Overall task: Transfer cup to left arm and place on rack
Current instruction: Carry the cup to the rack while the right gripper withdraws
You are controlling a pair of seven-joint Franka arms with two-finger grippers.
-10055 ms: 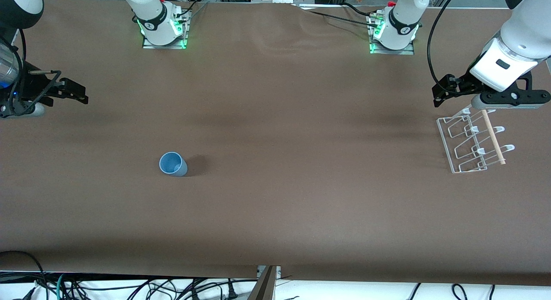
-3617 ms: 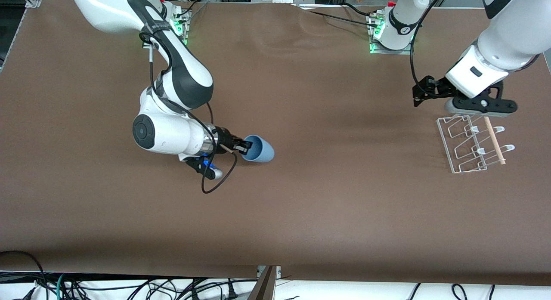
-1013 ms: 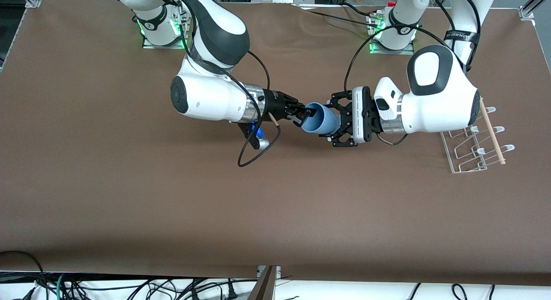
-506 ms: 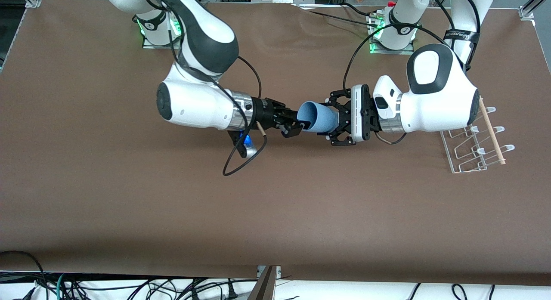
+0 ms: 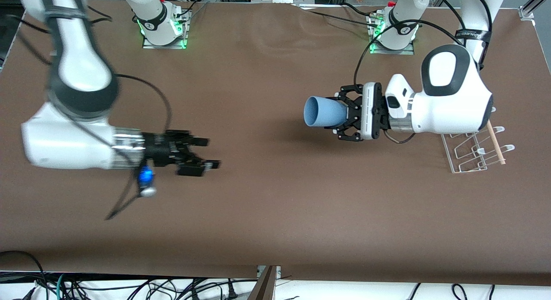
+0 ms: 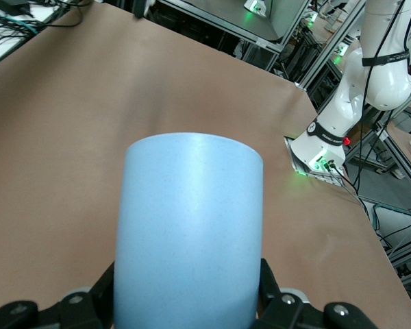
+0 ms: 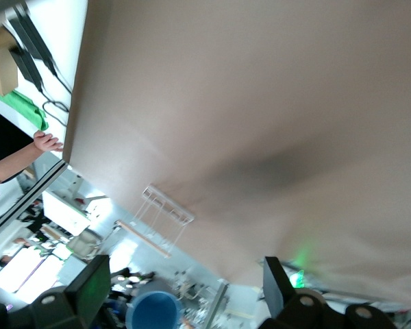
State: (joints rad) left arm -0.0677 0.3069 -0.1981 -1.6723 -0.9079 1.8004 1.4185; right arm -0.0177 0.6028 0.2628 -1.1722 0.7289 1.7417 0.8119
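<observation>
Cup: we see the light-blue cup [image 5: 323, 112] lying sideways in the air, its open mouth turned toward the right arm's end of the table and its base toward the left gripper [image 5: 344, 118]. In the left wrist view the cup [image 6: 189, 233] fills the space between the black fingers [image 6: 277, 296], its wall pressed by them on both sides.

Left gripper: we find it pinching the cup near its base, held level over the brown table [image 5: 275, 196], with the white wrist and arm running off toward the rack.

Rack: the wire rack [image 5: 471, 146] stands on the table at the left arm's end, partly covered by the left arm's elbow, well apart from the cup. Its wooden dowel [image 5: 495, 143] runs along the side away from the cup.

Right gripper: we see the right gripper [image 5: 202, 156] over the table toward the right arm's end, well apart from the cup, with its two black fingers spread and nothing between them. Its own wrist view shows the fingers [image 7: 92, 284] apart, the cup in view beyond them, and the rack [image 7: 161, 223] small in the distance.

Table: a soft shadow lies on the brown cloth under the cup.
</observation>
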